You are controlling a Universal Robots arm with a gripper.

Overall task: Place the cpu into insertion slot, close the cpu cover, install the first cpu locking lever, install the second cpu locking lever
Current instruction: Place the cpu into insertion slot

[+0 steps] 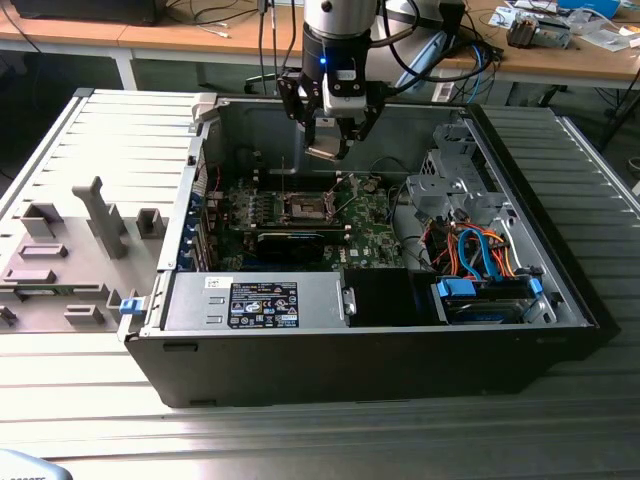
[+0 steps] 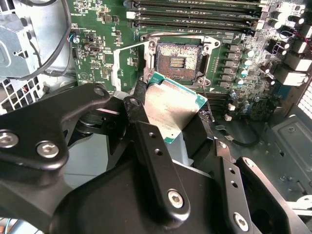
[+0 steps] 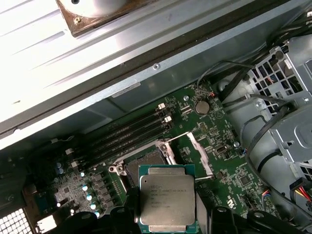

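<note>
- Working remotely, I have the black-fingered hand [image 1: 332, 138] hanging inside the open black metal computer case [image 1: 300, 370], just above the small square dark insertion slot [image 1: 305, 207] with its silvery rim, set in the green motherboard [image 1: 375, 235].
- The hand is drawn in to a pinch on the small flat square cpu [image 2: 175, 109] with the dull silver-grey metal top, its fingers [image 2: 197, 129] bearing on opposite edges. I judge this edge grip is meant to leave the underside free to meet the slot's contacts.
- The cpu sits in the air above the slot, apart from it and touching nothing but the hand. In both wrist views its outline appears turned a little against the slot's square, so I would not call it lined up.
- The slot lies bare in the second wrist view, its field of contacts showing. In the first wrist view the thin silvery square-framed cpu cover [image 3: 200, 153] stands swung up just beside the slot. I read that as held clear so the chip can go down unobstructed.
- A row of long narrow black memory slots [image 3: 131, 131] runs just beside the slot, on a side adjoining that of the raised cover.
- The case rests on a ribbed grey metal bench [image 1: 400, 440]. By my judgement the first step is under way: the cpu is not seated, and the cover is not closed.
</note>
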